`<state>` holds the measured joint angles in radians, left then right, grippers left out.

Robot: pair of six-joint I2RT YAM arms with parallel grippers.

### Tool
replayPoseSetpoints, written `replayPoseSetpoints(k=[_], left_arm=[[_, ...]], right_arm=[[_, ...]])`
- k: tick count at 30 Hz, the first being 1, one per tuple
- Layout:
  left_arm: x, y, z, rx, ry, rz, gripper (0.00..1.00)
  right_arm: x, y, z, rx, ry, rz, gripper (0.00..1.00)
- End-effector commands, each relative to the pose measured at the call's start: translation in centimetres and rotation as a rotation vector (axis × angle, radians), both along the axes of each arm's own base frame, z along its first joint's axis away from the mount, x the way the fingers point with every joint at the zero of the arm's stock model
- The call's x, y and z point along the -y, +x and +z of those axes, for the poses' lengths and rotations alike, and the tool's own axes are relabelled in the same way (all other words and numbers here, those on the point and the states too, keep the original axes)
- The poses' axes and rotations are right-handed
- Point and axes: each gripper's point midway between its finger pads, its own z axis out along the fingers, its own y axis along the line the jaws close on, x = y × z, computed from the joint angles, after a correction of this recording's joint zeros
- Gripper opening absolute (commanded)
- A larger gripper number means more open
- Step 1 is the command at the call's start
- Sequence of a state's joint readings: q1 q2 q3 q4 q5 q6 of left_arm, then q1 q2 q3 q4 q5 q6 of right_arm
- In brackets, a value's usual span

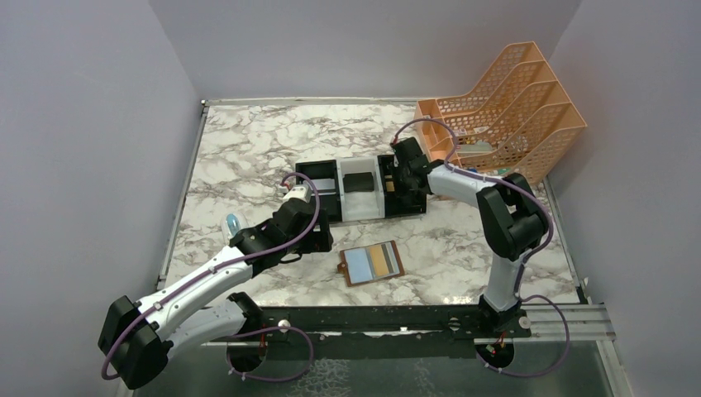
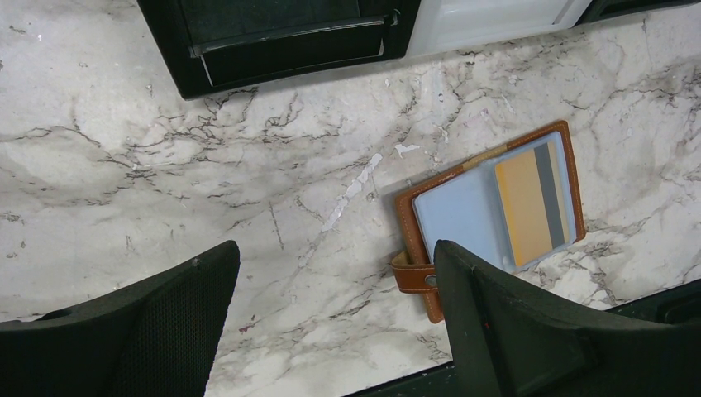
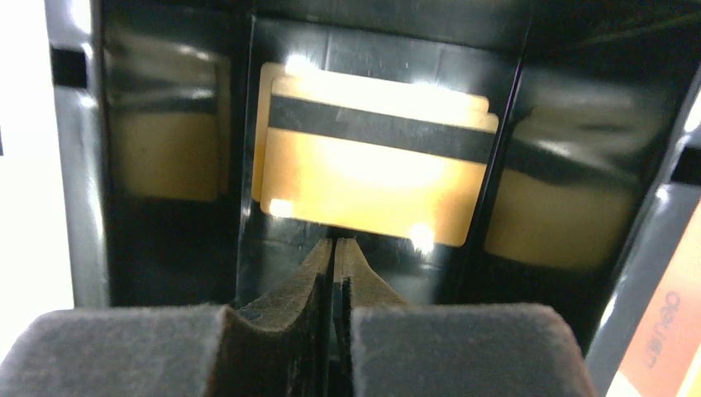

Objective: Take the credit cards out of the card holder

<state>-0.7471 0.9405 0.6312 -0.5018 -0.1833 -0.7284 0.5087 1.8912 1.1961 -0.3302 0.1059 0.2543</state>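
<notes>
Overhead: card holder [image 1: 371, 263] open on the desk [image 1: 240, 149], near side of the tray [image 1: 361, 207]. Left wrist: my left hand [image 2: 331, 248] gapes empty, one finger [image 2: 529, 331] hiding the card holder's corner from view. Right wrist: my right hand [image 3: 335, 256] pinched shut, empty, before a glare-blown gold card [image 3: 376, 165] in the tray.

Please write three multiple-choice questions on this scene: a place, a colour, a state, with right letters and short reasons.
1. Where does the card holder lie? A on the table, nearer the arms than the tray; B inside the tray; C held in a gripper.
2. What colour is the card before the right gripper? A blue; B gold; C red.
3. How is the left gripper? A shut on a card; B shut, empty; C open.
Key: 1A, it lies open on the marble; 2B, gold with a black stripe; 3C, its fingers stand wide apart.
</notes>
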Motion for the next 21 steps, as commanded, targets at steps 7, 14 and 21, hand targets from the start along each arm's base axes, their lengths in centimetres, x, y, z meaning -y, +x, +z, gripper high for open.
replayPoseSetpoints(k=[7,14,21], left_arm=[[0.4,0.4,0.5,0.013,-0.03,0.01,0.9],[0.5,0.3,0.3,0.005,-0.03,0.007,0.9],[0.7,0.4,0.2,0.001,-0.032,0.001,0.9]], right_arm=[[0.0,2.1,-1.8,0.044,-0.015,-0.066,0.07],[0.6,2.9,-1.5,0.087,-0.043,-0.092,0.09],[0.4,3.0,0.2,0.113,-0.034,-0.066,0.12]])
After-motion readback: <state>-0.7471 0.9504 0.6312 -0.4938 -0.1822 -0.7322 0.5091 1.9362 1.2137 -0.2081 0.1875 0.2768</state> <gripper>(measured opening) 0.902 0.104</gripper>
